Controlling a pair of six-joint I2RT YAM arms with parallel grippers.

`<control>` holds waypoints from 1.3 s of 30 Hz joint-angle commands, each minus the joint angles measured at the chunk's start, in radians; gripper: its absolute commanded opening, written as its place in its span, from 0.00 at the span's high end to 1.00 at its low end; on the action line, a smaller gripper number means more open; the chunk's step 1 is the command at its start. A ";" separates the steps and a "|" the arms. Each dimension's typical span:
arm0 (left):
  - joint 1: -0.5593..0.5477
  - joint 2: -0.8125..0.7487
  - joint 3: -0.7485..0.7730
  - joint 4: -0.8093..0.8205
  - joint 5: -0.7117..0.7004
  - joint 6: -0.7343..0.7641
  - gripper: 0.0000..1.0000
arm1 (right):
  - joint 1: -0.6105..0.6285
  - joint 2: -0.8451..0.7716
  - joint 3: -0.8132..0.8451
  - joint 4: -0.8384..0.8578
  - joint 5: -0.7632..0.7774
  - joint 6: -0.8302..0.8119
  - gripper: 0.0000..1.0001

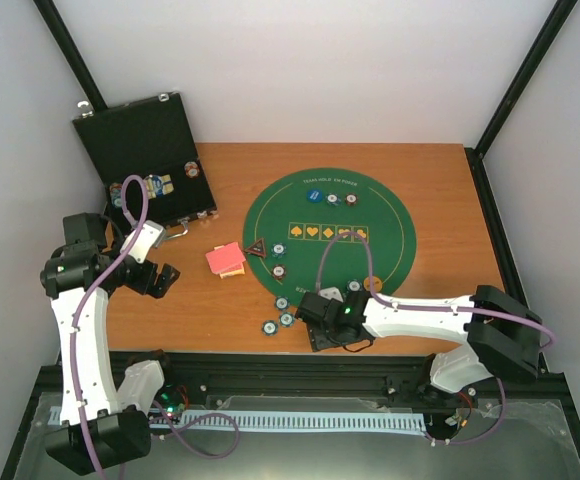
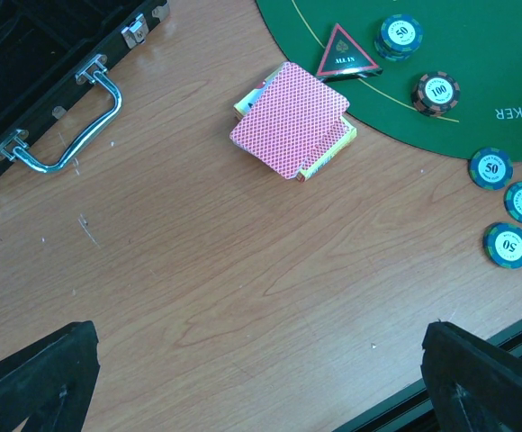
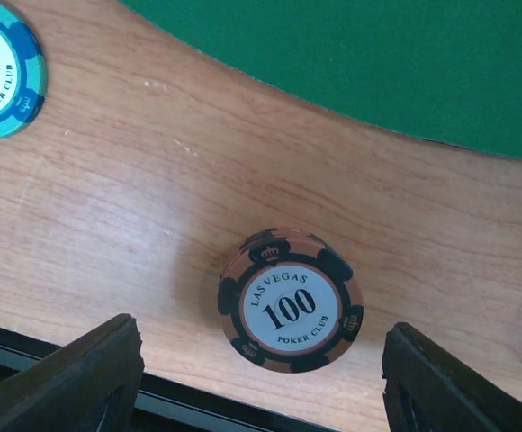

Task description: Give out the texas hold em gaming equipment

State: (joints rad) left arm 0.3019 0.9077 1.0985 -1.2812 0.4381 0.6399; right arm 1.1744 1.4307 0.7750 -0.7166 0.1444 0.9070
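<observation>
On the brown wooden worktop (image 2: 198,270), the round green felt mat (image 3: 378,63) was seen beyond the right fingers (image 3: 72,382), which were spread. The red-backed playing-card deck (image 2: 292,121) was seen ahead of the left fingers (image 2: 36,382), spread and empty. A stack of brown striped-edge poker chips (image 3: 290,301) was framed between the right fingers, untouched. Chip distribution was judged in hand, with lowering and closing required next.

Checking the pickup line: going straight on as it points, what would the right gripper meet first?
The right gripper would likely meet the brown 100 chip lying between its open jaws; depth unclear.
</observation>
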 commanded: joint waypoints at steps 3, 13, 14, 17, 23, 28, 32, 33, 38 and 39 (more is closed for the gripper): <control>0.002 -0.003 0.009 -0.006 0.012 0.001 0.00 | 0.009 0.019 -0.021 0.046 0.001 0.018 0.29; 0.002 0.000 0.013 0.000 0.011 0.003 0.00 | -0.006 0.059 -0.017 0.076 -0.005 -0.001 0.45; 0.003 -0.001 0.014 0.000 0.011 0.004 0.00 | -0.007 0.059 -0.016 0.076 -0.003 -0.003 0.47; 0.002 -0.003 0.009 0.002 0.010 0.005 0.00 | -0.011 0.050 -0.014 0.067 0.002 -0.005 0.52; 0.002 -0.006 -0.006 0.007 0.015 0.005 0.00 | -0.019 0.022 -0.016 0.040 0.012 -0.006 0.65; 0.002 -0.009 -0.014 0.008 0.017 0.007 0.00 | -0.018 -0.031 0.008 -0.002 0.025 -0.008 0.68; 0.003 -0.010 -0.007 0.003 0.022 0.007 0.00 | -0.026 -0.068 0.036 -0.048 0.048 -0.019 0.70; 0.002 -0.010 -0.006 0.003 0.022 0.007 0.00 | -0.034 -0.076 0.044 -0.058 0.051 -0.023 0.70; 0.002 -0.011 -0.008 0.001 0.018 0.009 0.00 | -0.119 -0.092 0.074 -0.083 0.060 -0.073 0.70; 0.002 -0.013 -0.010 0.001 0.019 0.009 0.00 | -0.136 -0.088 0.083 -0.083 0.060 -0.087 0.69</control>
State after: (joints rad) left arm 0.3019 0.9085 1.0832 -1.2804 0.4385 0.6399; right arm 1.0969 1.3582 0.8181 -0.7670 0.1677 0.8627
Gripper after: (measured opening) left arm 0.996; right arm 0.407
